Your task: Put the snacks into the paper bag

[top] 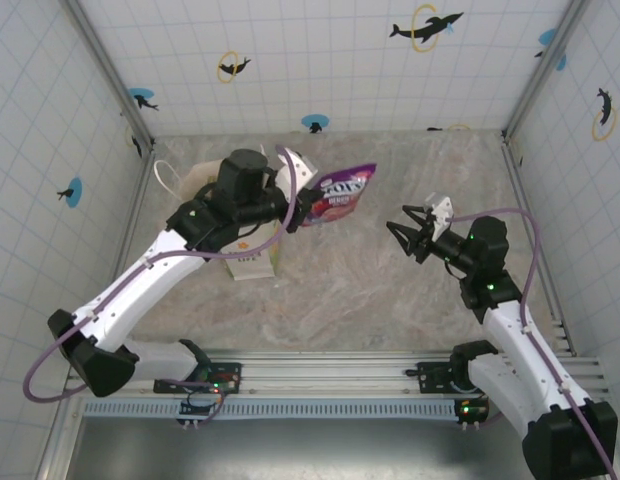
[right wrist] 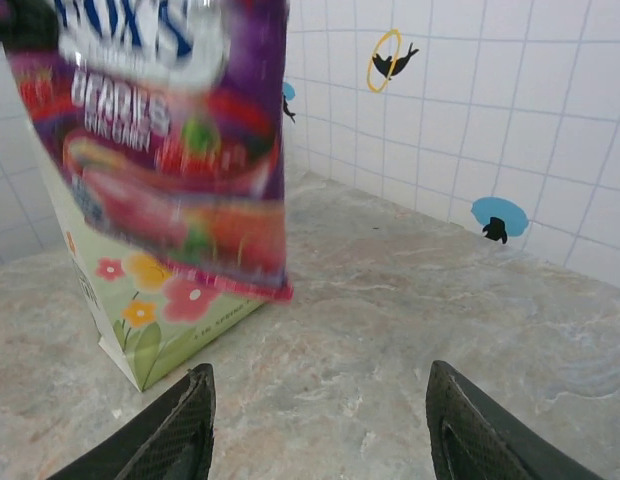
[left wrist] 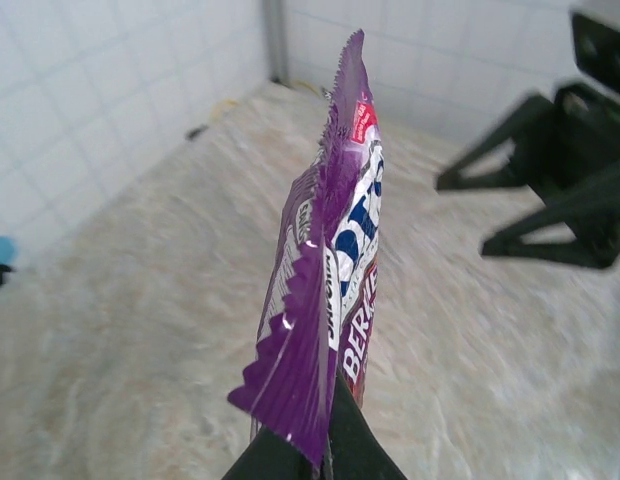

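**Over the tabletop, a purple packet held aloft beside the bag**

Left pincer (top: pixel 298 207) is clenched on the crimped edge of the purple snack packet (top: pixel 342 190). The packet hangs clear of the tabletop (top: pixel 390 310), edge-on to the left wrist camera. A grip on the seam leaves the packet's body free, which I judge suits dropping it into the paper bag (top: pixel 254 262). The bag stands upright just left of the packet, under the left arm. That arm covers the bag's mouth from above, so I cannot tell how wide it gapes. The packet is beside the bag, not over it.

Right pincer (top: pixel 405 232) is released and empty, its jaws spread toward the packet but apart from it. It sits on the side away from the bag, so it bars nothing. The bag's loop handle (top: pixel 170 178) might snag.
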Robot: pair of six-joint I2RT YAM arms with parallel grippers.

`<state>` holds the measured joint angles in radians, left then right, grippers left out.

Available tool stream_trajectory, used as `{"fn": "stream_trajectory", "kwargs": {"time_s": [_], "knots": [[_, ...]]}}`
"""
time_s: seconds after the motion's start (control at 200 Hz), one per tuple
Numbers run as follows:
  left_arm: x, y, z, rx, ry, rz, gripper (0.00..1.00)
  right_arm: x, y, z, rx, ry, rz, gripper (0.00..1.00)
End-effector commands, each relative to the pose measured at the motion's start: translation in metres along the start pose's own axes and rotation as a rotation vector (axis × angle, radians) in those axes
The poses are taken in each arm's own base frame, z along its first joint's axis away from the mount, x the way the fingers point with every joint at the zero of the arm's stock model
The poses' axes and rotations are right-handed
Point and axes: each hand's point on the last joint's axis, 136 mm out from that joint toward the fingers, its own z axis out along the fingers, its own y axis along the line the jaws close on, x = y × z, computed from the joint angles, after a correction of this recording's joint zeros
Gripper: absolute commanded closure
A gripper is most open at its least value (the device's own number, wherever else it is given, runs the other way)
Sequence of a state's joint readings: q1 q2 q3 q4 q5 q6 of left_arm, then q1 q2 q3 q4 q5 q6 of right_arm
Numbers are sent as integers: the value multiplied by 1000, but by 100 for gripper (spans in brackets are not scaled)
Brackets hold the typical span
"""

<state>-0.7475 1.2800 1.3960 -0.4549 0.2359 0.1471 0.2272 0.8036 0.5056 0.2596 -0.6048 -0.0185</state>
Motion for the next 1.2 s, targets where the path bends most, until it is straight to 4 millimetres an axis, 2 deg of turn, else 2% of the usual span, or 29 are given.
{"fn": "stream_trajectory", "kwargs": {"time_s": [0.0,0.185,0.33,0.455,0.776,0.921,1.196], "knots": [[-47,29,-31,-196,-135,-68,100,-6,-2,2,-7,-50,43,43],[-83,74,-70,-470,-266,-169,100,-2,-1,8,-29,-44,81,43],[-103,87,-106,-576,-414,-215,100,3,-1,11,-32,-32,92,43],[-108,98,-131,-671,-471,-247,100,7,1,14,-41,-21,99,44],[-71,123,-153,-898,-407,-296,100,18,8,22,-68,13,105,44],[-56,125,-147,-917,-369,-314,100,21,12,26,-83,27,103,45],[-12,123,-118,-888,-271,-386,100,28,17,30,-97,47,98,45]]}}
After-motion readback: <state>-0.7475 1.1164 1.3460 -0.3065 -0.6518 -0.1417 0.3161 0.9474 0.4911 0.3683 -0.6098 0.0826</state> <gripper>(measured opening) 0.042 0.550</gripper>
